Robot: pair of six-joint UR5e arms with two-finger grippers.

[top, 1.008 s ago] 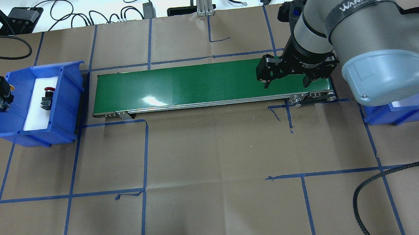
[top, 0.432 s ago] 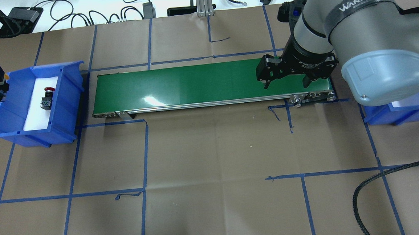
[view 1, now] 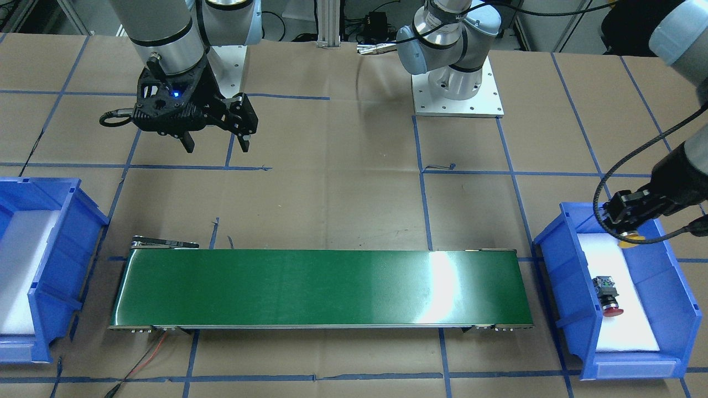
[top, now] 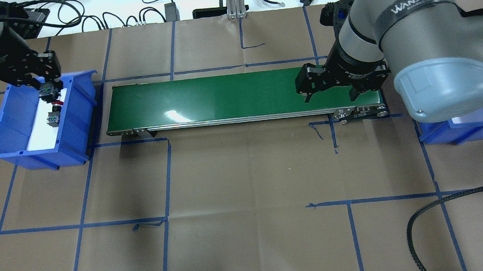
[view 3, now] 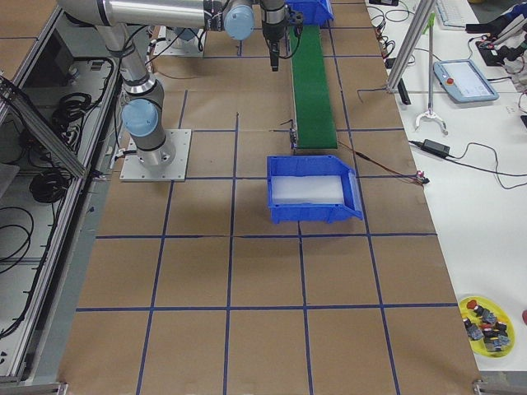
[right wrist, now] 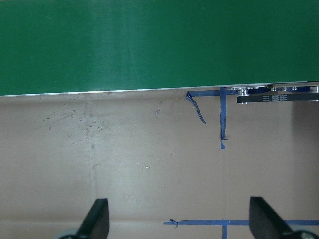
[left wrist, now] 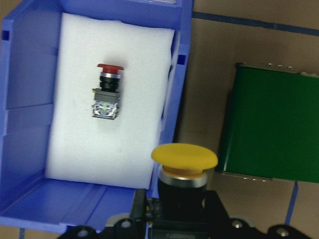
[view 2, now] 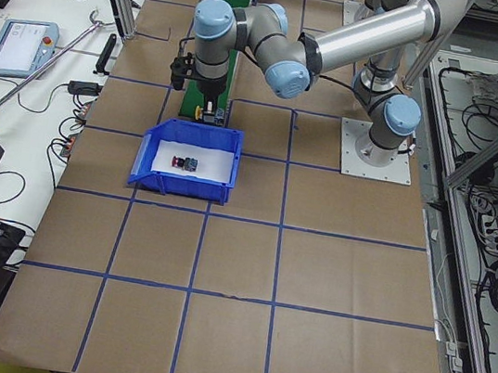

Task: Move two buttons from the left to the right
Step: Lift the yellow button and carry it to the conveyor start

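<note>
My left gripper [top: 48, 91] is shut on the yellow button [left wrist: 184, 156] and holds it above the far end of the left blue bin [top: 4, 137], on the side toward the conveyor. The yellow cap also shows in the front-facing view [view 1: 630, 239]. The red button [top: 54, 111] lies on its side on the white foam in that bin, and it also shows in the left wrist view [left wrist: 108, 91]. My right gripper [top: 330, 96] is open and empty beside the right end of the green conveyor belt [top: 222, 97]; its fingers [right wrist: 97, 219] hang over bare paper.
A second blue bin [view 1: 61, 260] with white foam stands past the conveyor's right end, holding nothing. A black cable [top: 435, 211] hangs in the air at the front right. A yellow dish [view 3: 486, 325] with several spare buttons sits at the table's corner.
My left gripper has carried the yellow button from outside the bin's left wall rightwards, to above the bin's far end near the conveyor. The right arm has not moved.
</note>
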